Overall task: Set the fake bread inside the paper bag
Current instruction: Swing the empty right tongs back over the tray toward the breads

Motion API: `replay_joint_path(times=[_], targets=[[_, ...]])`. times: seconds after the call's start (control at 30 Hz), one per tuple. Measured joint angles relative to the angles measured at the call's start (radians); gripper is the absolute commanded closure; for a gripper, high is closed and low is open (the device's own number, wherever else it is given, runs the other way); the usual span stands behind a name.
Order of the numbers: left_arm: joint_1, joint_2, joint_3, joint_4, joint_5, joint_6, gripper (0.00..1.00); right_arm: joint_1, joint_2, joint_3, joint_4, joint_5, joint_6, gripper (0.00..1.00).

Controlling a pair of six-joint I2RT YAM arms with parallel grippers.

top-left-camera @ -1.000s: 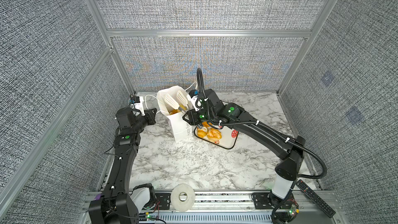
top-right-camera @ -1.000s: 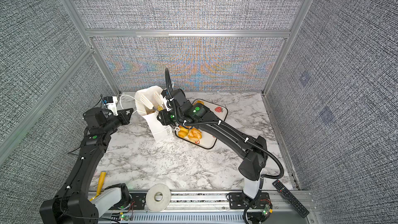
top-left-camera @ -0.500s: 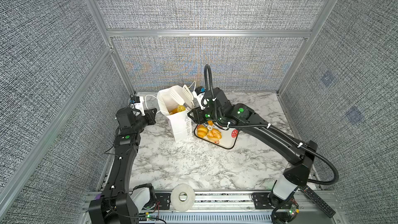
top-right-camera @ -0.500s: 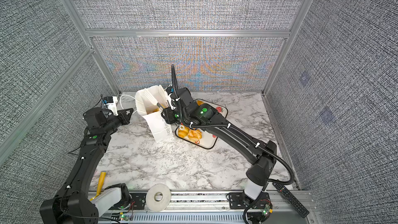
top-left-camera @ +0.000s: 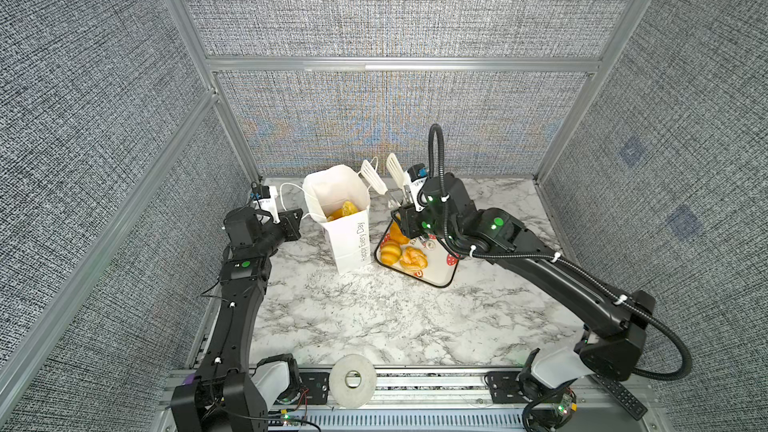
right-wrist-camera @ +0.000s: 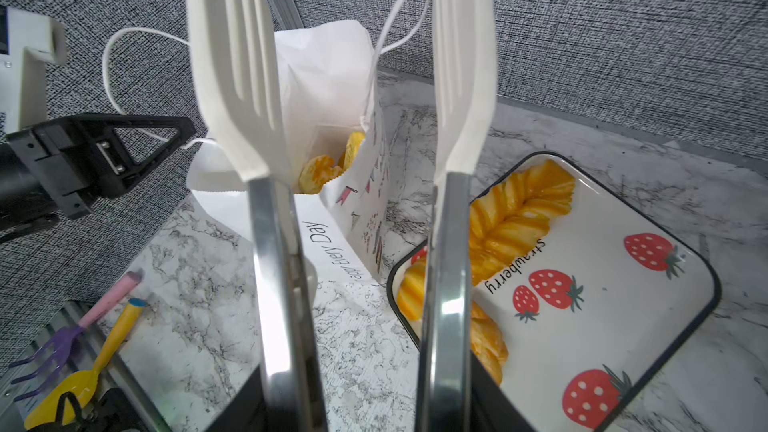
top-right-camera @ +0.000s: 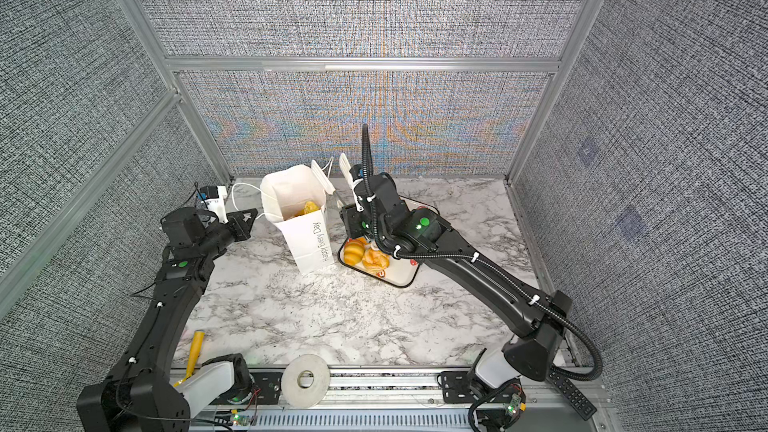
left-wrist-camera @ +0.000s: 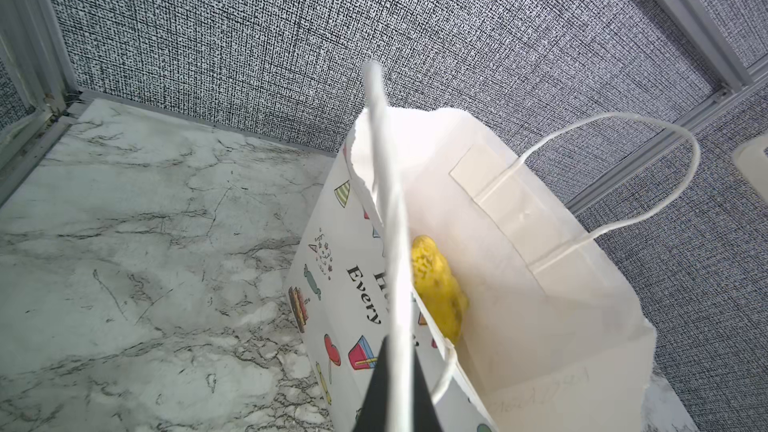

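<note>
**Item 1: paper bag** (top-left-camera: 345,245). White, upright on marble surface (top-left-camera: 374,317), mouth open, just beside tray (top-left-camera: 440,273). One cord handle (left-wrist-camera: 392,234) is drawn out sideways to L claw (top-left-camera: 301,218), which is clenched on the cord.

**Item 2: fake bread.** Split in 2 lots.
- In bag: at least 2 golden pcs (right-wrist-camera: 318,168) show low inside.
- On tray: long braided loaf (right-wrist-camera: 521,205) along one edge, plus ridged rolls (top-left-camera: 390,252) nr the bag-side end. R arm partly hides these in both top views.

**Item 3: tongs** (right-wrist-camera: 232,76). White slotted blades, metal arms, grasped at the base by R claw (top-left-camera: 404,213). Blades are apart, pointing up, nothing between them. They sit beside the bag mouth & above the tray.

**Step (est.):** tongs are empty, so next is to fetch a pc from the tray. Task looks part done, w/ approx. 3 pcs showing outside the bag.

**Handling notes:**
- Tip blades down, straddle one roll across its ridges, squeeze gently. The glossy shell is likely to slip.
- Lift well clear of the paper rim & release over mid-mouth, not on the edge. The bag looks light & could tip.
- L claw's pull on the cord should hold the mouth open & the bag steady.

**Markings:**
- Bag side: "Happy Every Day" (top-left-camera: 360,243), grey. The adjoining face has party icons (hats, cake, sweets).
- Tray: "strawberry" (right-wrist-camera: 515,270), red strawberry prints, black rim.
</note>
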Motion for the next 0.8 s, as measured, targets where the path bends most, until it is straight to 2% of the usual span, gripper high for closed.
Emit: replay_joint_path(times=[0.37,0.8], targets=[[0.0,0.004,0.0,0.0,0.0,0.0,1.0,-0.094,-0.177,-0.204,0.044,0.054,0.053,0.49],[0.0,0.008,0.0,0.0,0.0,0.0,1.0,-0.206,-0.282,-0.373,0.022,-0.009,0.119,0.49]])
